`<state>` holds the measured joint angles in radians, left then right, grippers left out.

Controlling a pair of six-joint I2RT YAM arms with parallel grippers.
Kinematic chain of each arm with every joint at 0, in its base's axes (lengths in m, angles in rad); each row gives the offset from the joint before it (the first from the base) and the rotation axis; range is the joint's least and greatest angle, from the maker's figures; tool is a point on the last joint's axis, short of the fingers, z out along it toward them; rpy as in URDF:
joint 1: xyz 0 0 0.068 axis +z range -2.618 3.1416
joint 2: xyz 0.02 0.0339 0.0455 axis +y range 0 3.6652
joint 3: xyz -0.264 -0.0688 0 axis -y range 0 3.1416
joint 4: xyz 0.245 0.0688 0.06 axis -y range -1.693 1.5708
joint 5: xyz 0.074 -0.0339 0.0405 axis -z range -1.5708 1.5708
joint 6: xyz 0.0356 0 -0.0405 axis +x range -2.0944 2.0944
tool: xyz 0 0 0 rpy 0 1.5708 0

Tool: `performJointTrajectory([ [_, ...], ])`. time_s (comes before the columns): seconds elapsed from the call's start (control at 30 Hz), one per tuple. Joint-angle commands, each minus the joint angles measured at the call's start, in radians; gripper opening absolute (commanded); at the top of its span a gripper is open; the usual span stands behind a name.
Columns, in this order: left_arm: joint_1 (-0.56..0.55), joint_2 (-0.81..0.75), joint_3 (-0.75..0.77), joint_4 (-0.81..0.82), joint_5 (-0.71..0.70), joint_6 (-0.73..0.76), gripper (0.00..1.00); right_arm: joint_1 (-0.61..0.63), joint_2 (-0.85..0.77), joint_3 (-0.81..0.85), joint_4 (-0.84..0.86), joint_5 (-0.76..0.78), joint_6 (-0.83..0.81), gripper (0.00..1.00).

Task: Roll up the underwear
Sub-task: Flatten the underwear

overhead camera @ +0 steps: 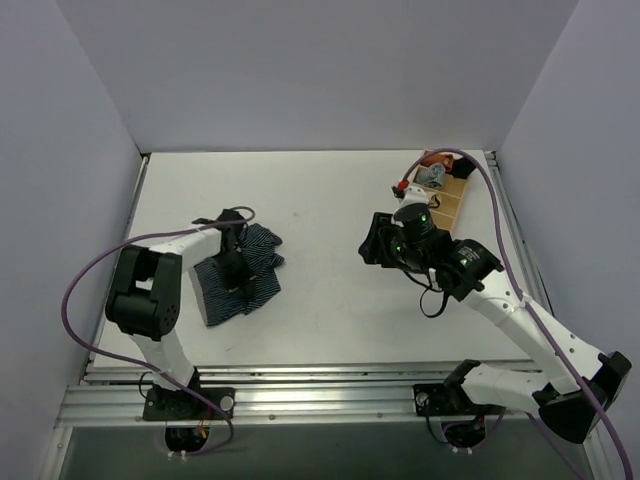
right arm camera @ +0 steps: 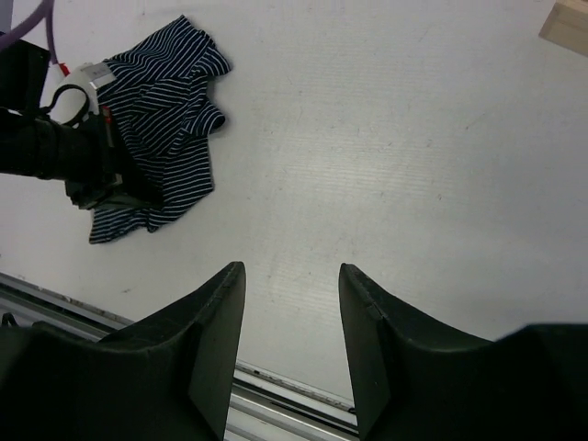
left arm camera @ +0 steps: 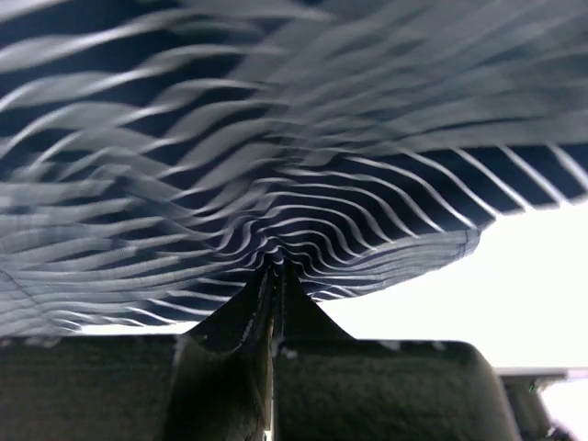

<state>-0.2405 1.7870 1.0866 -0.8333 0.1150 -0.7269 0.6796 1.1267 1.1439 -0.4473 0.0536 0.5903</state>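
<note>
The underwear (overhead camera: pixel 242 275), dark navy with light pinstripes, lies crumpled on the left of the white table. My left gripper (overhead camera: pixel 235 262) sits on top of it and is shut on a pinch of the cloth; in the left wrist view the striped fabric (left arm camera: pixel 276 165) puckers into the closed fingertips (left arm camera: pixel 274 272). In the right wrist view the underwear (right arm camera: pixel 165 119) shows at the upper left with the left arm on it. My right gripper (right arm camera: pixel 292 276) is open and empty, held above bare table near the middle right (overhead camera: pixel 378 245).
A wooden box (overhead camera: pixel 440 195) with small rolled garments (overhead camera: pixel 432 172) stands at the back right. A metal rail (overhead camera: pixel 300 385) runs along the table's near edge. Grey walls enclose the table on three sides.
</note>
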Motion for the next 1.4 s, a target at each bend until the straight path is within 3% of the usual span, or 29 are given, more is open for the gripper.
performJointTrajectory([
  [0.0,-0.173,0.046,0.09,0.115,0.1,-0.089,0.02,-0.008,-0.012,-0.044,0.022,0.028,-0.004,0.4],
  [0.1,-0.275,0.075,0.217,0.068,0.112,-0.14,0.05,-0.008,0.019,-0.072,0.073,0.0,0.017,0.4],
  [0.13,-0.287,0.066,0.239,0.031,0.106,-0.152,0.21,-0.008,0.036,-0.087,0.102,-0.017,0.026,0.4],
  [0.23,-0.293,0.002,0.259,-0.021,0.081,-0.16,0.56,-0.005,0.079,-0.114,0.162,-0.043,0.034,0.4],
  [0.27,-0.278,-0.017,0.257,-0.036,0.071,-0.155,0.58,-0.005,0.091,-0.121,0.174,-0.061,0.032,0.4],
  [0.5,-0.27,-0.162,0.132,-0.104,0.041,-0.143,0.59,-0.015,0.243,-0.159,0.291,-0.112,0.02,0.36],
  [0.73,-0.402,-0.322,-0.103,0.069,0.066,-0.189,0.59,-0.032,0.41,-0.217,0.462,-0.199,0.117,0.3],
  [1.37,-0.556,-0.284,-0.228,0.16,-0.021,-0.209,0.58,-0.017,0.705,-0.153,0.642,-0.265,0.227,0.29],
])
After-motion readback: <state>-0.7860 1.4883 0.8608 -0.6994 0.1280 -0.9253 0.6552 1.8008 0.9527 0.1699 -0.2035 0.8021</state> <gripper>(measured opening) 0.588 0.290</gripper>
